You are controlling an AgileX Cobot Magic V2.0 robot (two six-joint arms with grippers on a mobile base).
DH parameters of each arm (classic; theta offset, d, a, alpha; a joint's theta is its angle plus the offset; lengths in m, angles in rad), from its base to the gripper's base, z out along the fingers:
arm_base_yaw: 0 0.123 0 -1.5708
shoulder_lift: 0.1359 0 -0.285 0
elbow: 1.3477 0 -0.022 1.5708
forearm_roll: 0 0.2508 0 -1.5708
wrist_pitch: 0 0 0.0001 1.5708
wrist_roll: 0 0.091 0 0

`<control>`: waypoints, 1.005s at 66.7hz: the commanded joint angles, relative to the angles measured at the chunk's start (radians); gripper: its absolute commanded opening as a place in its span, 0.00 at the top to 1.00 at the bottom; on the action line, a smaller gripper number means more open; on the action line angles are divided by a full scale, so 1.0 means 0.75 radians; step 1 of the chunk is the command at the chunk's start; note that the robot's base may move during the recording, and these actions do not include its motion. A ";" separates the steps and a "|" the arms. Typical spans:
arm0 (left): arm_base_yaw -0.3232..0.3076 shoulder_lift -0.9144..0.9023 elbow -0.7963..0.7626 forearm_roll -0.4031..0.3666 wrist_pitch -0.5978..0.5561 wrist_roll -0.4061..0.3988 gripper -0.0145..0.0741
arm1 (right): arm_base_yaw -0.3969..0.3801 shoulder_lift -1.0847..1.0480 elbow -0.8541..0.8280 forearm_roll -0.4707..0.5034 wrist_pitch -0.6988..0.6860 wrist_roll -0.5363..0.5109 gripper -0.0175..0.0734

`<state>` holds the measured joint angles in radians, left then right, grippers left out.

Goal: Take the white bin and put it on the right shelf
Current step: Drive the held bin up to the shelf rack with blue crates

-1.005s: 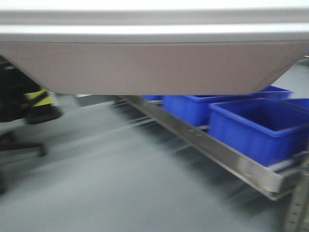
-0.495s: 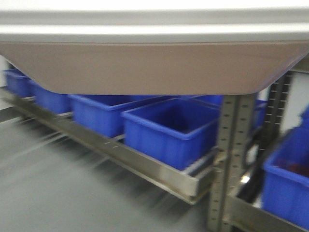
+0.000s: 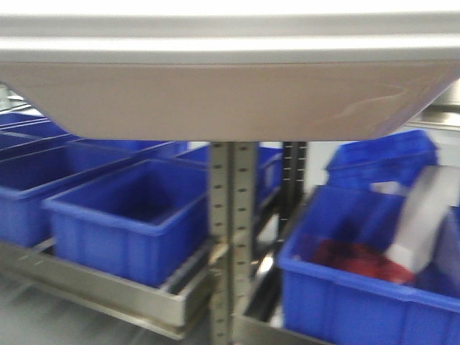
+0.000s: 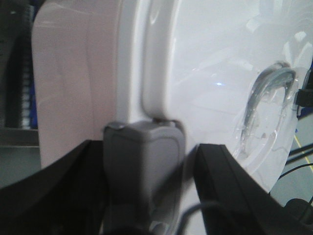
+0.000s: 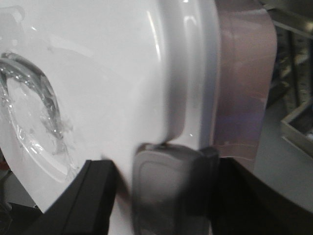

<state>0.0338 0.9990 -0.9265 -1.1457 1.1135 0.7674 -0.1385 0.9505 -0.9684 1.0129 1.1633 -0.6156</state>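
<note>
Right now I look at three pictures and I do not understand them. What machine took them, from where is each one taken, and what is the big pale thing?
This is a wheeled robot with two arms, and each picture comes from one of its cameras. The front view looks ahead: the pale band across the top is the white bin, carried close to the lens. Below it stand blue crates on a metal rack with a perforated post. The other two views sit on the wrists. In each, a grey finger pad presses on the bin's lid rim: the left gripper on one side, the right gripper on the other.
</note>
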 commanded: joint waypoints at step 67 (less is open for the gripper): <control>-0.031 -0.028 -0.049 -0.249 0.104 0.006 0.56 | 0.019 -0.022 -0.049 0.283 0.102 -0.022 0.32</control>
<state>0.0338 0.9990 -0.9265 -1.1457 1.1135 0.7674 -0.1385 0.9505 -0.9684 1.0129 1.1633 -0.6156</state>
